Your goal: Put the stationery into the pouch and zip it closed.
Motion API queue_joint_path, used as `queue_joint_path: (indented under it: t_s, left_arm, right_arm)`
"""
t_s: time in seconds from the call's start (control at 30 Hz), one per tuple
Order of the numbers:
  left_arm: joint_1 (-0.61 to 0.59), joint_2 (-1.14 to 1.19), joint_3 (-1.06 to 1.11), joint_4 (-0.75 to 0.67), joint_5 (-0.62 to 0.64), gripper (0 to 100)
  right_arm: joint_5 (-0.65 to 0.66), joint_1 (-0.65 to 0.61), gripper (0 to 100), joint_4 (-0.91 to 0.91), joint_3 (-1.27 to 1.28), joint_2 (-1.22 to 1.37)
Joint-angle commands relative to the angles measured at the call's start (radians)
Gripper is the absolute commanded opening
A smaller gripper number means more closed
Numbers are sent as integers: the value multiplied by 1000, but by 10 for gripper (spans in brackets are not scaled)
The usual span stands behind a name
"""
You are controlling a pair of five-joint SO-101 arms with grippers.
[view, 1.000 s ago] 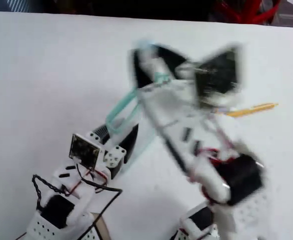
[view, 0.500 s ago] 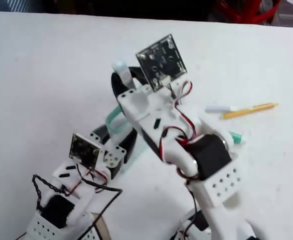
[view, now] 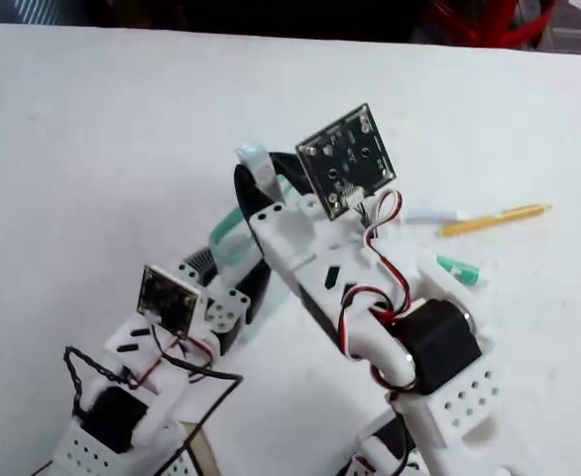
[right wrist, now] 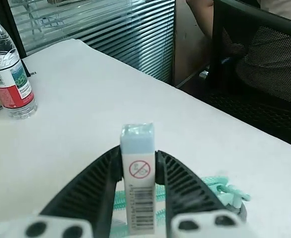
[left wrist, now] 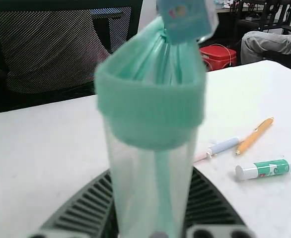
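One pouch [left wrist: 150, 109] is here, clear-bodied with a mint-green rim. It stands upright at the middle of the left wrist view and sits left of centre in the high view [view: 227, 224]. The left gripper [left wrist: 153, 191] is clamped on its lower part, one ribbed black jaw on each side. In the high view that gripper [view: 233, 263] lies at lower left, and its arm runs down to the bottom-left corner.

Four pieces of stationery can be counted: one eraser, two pens and one glue stick.

The eraser [right wrist: 137, 168] is a pale blue block in a printed sleeve, pinched upright between the jaws of the right gripper [right wrist: 138, 153]. In the left wrist view it [left wrist: 185, 15] hangs at the top edge, just over the pouch mouth. In the high view it [view: 254, 159] sits above centre at the tip of the right gripper [view: 261, 180]. The right arm bends up from the bottom edge, right of centre, and leans toward upper left.

The other three pieces lie on the white table [view: 92, 129] at right of centre. A yellow pen [view: 494, 218] and a pale blue pen [view: 434, 214] lie nearly end to end, with a green-and-white glue stick [view: 457, 268] below them, apart.

One water bottle [right wrist: 9, 69] with a red label stands at upper left of the right wrist view.
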Motion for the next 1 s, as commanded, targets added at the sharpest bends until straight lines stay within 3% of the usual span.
queue_joint_path:
  t_s: [0.0, 0.23, 0.37, 0.77, 0.97]
  left_arm:
    - [-2, -10, -2, -14, 5, 133]
    - [2, -10, 3, -17, 5, 139]
    - [25, -10, -3, 5, 8, 212]
    - [22, -10, -20, 15, 8, 207]
    - [-5, -10, -54, 48, 8, 207]
  right_arm:
    - [-3, -5, 18, -38, -6, 53]
    - [-3, -7, 18, -124, -6, 168]
    - [-3, -5, 18, -134, -6, 199]
    - [-3, -5, 18, -236, 0, 163]
    - [-3, 1, 18, -151, 17, 130]
